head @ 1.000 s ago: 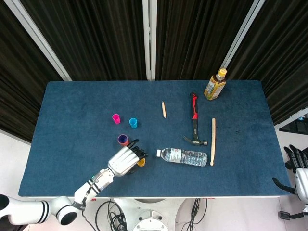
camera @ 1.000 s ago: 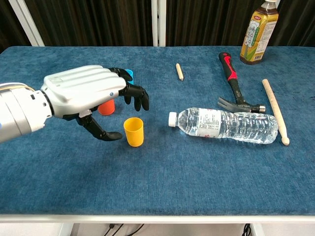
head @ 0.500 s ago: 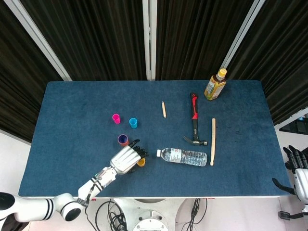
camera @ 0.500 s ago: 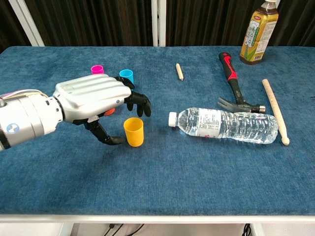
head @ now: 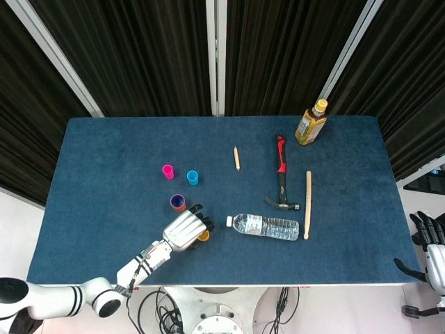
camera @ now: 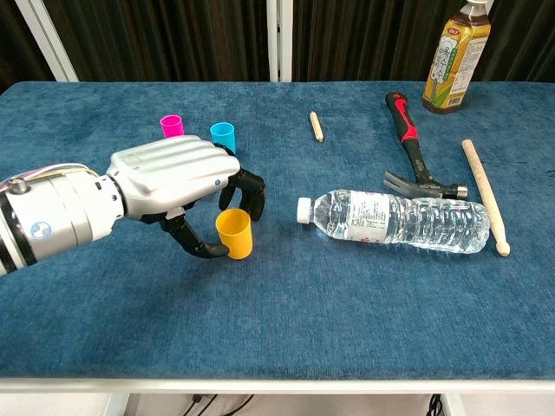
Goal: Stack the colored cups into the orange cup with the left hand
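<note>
Left hand: thumb and fingers closed round the upright yellow cup.
Right hand: at the table's side, holding nothing, fingers loosely spread.

Left hand low, palm down — fingers curled; right hand idle (frame edge).

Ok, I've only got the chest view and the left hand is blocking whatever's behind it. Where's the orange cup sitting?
Observer: In the head view the orange cup stands upright just beyond the left hand, apart from it. Its opening looks purple.
Operator: And the right hand? It's nowhere in my picture.
Observer: The right hand hangs off the right end of the table, low at the frame's edge, holding nothing.
</note>
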